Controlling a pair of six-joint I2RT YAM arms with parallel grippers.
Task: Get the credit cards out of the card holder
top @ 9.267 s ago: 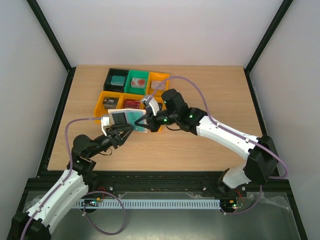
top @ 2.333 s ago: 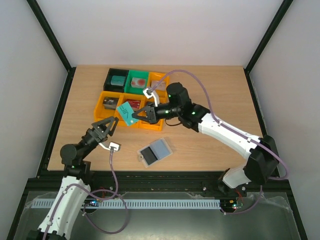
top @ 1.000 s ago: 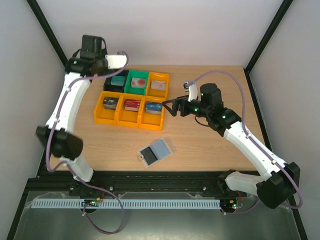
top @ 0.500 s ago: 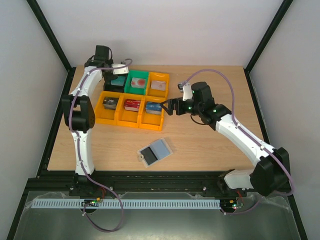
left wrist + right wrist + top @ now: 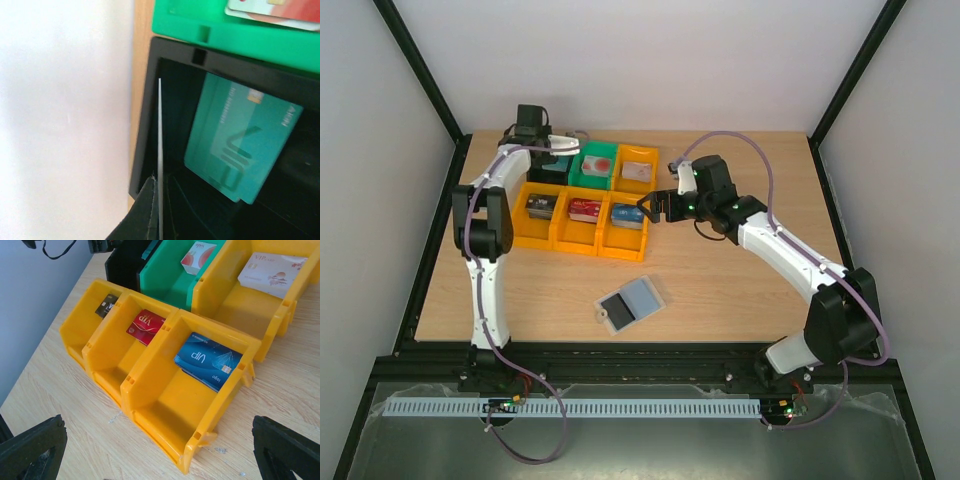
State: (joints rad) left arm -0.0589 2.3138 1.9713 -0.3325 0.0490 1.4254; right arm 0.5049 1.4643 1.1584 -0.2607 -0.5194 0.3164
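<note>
The card holder (image 5: 632,303) lies open and flat on the table, in front of the bins and apart from both arms. My left gripper (image 5: 551,149) (image 5: 160,184) hangs over the black bin (image 5: 150,115) at the back left. It is shut on a thin credit card (image 5: 160,130) that I see edge-on as a white line. A teal card (image 5: 242,140) lies inside that bin. My right gripper (image 5: 656,205) (image 5: 160,455) stands wide open and holds nothing, just to the right of the orange bin (image 5: 150,390) with the blue card (image 5: 210,360).
The other orange bins hold a red card (image 5: 146,326), a dark card (image 5: 105,305) and a white card (image 5: 270,270). The green bin (image 5: 240,40) holds a red and white card (image 5: 197,255). The back wall is close behind the bins.
The left arm swung down from high at the back wall until its gripper came over the black bin. The right gripper drifted slightly back and left towards the bins, still open.
</note>
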